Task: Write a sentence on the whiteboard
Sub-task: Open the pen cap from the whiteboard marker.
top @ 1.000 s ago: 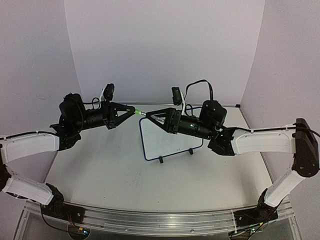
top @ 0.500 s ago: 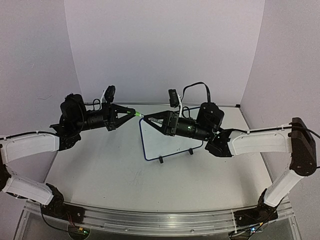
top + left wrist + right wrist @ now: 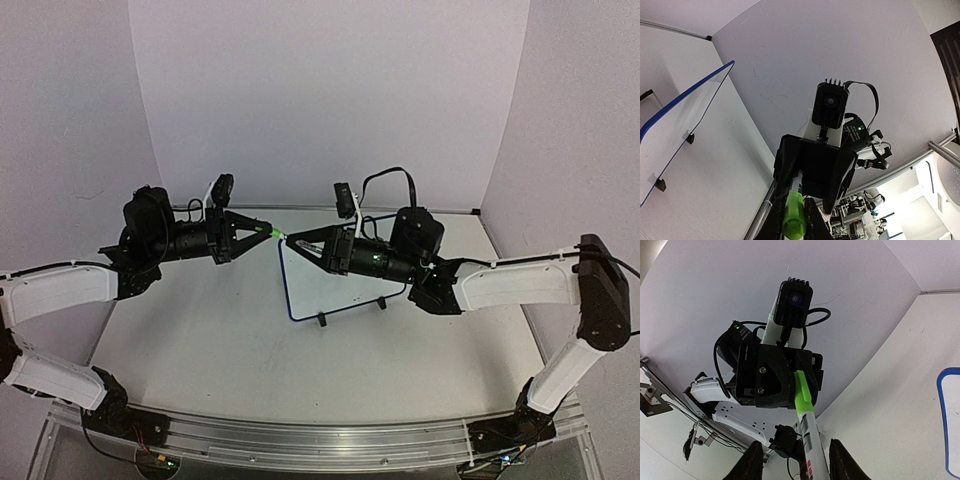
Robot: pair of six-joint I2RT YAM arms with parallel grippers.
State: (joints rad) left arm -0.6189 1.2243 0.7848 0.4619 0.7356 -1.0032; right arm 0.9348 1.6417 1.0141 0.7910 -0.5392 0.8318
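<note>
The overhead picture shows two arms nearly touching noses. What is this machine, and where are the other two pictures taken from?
It is two robot arms bolted to a table, each ending in a two-finger gripper. The overhead camera sees both arms. The other pictures come from cameras on each wrist, looking out past the gripper. A whiteboard stands on the table. The left gripper is clamped on the green cap of a marker, and the right gripper stands open around its white barrel.

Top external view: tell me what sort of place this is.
Likely a robotics lab test cell: a white table closed in by plain white panels, a left arm and a right arm bolted to a metal rail at its near edge, and a small whiteboard standing on it.
</note>
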